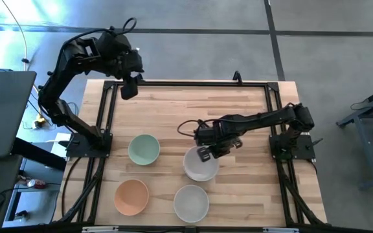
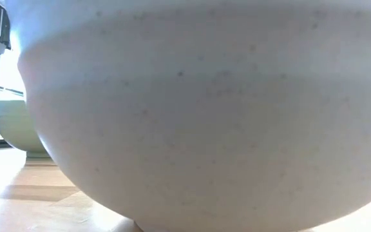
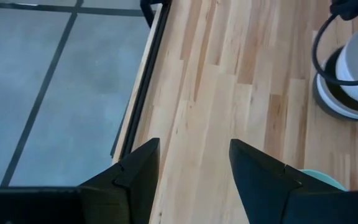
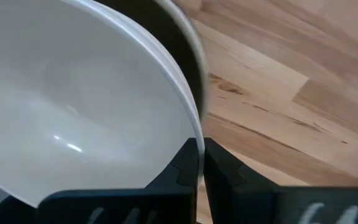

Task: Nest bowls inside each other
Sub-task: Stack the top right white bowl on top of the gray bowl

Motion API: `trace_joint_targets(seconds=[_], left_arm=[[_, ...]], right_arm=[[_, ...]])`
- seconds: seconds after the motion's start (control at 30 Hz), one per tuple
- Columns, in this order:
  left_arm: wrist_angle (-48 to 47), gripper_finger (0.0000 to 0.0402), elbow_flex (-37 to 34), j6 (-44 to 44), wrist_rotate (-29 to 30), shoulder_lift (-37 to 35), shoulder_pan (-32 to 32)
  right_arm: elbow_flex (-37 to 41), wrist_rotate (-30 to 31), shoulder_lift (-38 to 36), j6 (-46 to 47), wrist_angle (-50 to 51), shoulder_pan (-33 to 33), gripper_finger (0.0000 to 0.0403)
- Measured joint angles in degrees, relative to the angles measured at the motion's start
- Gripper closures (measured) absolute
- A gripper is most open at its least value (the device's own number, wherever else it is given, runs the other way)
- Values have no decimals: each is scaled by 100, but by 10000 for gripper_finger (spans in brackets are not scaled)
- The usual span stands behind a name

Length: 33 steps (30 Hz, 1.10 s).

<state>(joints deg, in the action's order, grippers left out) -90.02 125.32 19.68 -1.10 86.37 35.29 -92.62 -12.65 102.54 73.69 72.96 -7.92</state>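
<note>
The white bowl (image 1: 201,166) is right of the middle of the tabletop (image 1: 173,110), and in the right wrist view it is held above a darker bowl (image 4: 188,50), whose rim shows just behind it. The right gripper (image 1: 207,152) pinches the far rim of this white bowl, one finger inside and one outside. I judge the step in hand is to carry or settle this bowl into a stack. To do it well, the bowl should be kept level and released only when it sits centred. The mint green bowl (image 1: 144,149), the peach-orange bowl (image 1: 131,197) and the grey-white bowl (image 1: 191,202) wait nearer or to the left. The left gripper (image 1: 129,86) hangs spread at the far left edge, holding nothing.
</note>
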Motion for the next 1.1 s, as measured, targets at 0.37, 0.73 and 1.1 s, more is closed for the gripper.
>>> trace_joint_targets(seconds=[0.37,0.73,1.1], left_arm=[[0,217,0,0,-18,2,-2],[0,217,0,46,-17,2,0],[0,218,0,46,-17,2,0]], right_arm=[[321,-87,-2,-20,-396,85,403],[549,-191,-4,-20,-566,118,403],[549,-132,-4,-63,-594,157,403]])
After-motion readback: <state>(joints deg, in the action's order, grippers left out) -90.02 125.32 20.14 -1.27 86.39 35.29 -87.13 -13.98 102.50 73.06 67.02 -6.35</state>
